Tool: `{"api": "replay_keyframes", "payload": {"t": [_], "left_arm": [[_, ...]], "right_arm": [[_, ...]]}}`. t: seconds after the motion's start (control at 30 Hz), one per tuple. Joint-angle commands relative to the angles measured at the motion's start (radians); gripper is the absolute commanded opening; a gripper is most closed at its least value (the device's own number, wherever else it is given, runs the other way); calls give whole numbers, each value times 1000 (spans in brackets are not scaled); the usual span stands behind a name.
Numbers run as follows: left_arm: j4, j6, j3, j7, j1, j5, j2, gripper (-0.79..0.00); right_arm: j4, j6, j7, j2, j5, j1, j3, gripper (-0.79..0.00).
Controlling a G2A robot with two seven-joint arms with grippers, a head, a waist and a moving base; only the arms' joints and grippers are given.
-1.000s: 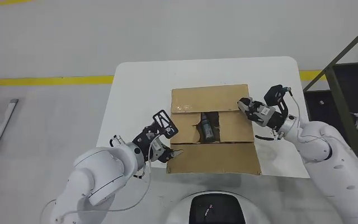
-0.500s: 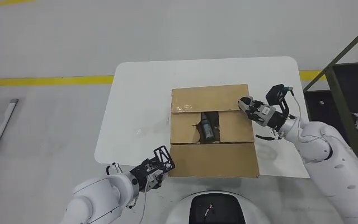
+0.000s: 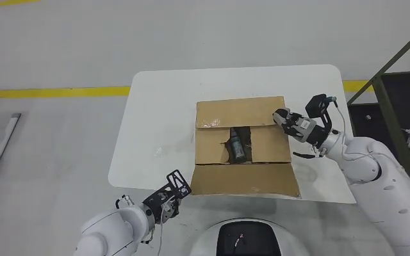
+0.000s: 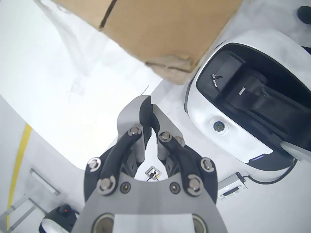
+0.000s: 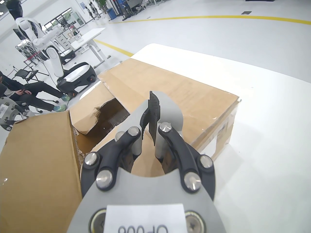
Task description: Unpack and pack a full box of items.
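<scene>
A brown cardboard box [image 3: 243, 144] sits on the white table [image 3: 160, 115], its top flaps mostly folded in. Through a gap in the middle a dark bottle [image 3: 237, 146] shows inside. My right gripper [image 3: 278, 118] hovers at the box's right edge, shut with nothing in it. In the right wrist view the gripper [image 5: 151, 101] is above the right flap of the box [image 5: 184, 90]. My left gripper [image 3: 179, 190] is off the table's front edge, near the box's front-left corner, shut and empty. In the left wrist view that gripper [image 4: 147, 103] points at the corner of the box [image 4: 170, 20].
Bare table top lies left of and behind the box. A dark metal frame [image 3: 384, 83] stands at the right beside the table. A yellow line [image 3: 64, 91] runs across the floor. Another robot [image 5: 48, 49] stands far off in the room.
My left arm has drawn back from the box's front-left corner, toward my body and off the table's front edge. The right arm has barely moved.
</scene>
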Motion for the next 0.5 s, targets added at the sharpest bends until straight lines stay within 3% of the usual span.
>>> {"api": "replay_keyframes", "payload": {"t": [0.0, 0.23, 0.47], "left_arm": [[0, -3, -43, -11, 29, 4, 4, -785], [0, -23, -130, -27, 147, 10, 13, -785], [0, -90, -48, 27, 168, -21, 13, -785]], "right_arm": [[1, -3, 0, 1, 0, 1, -3, -785], [5, -2, -3, 2, 4, 4, -8, -785], [6, -1, -6, 4, 7, 10, -12, -785]]}}
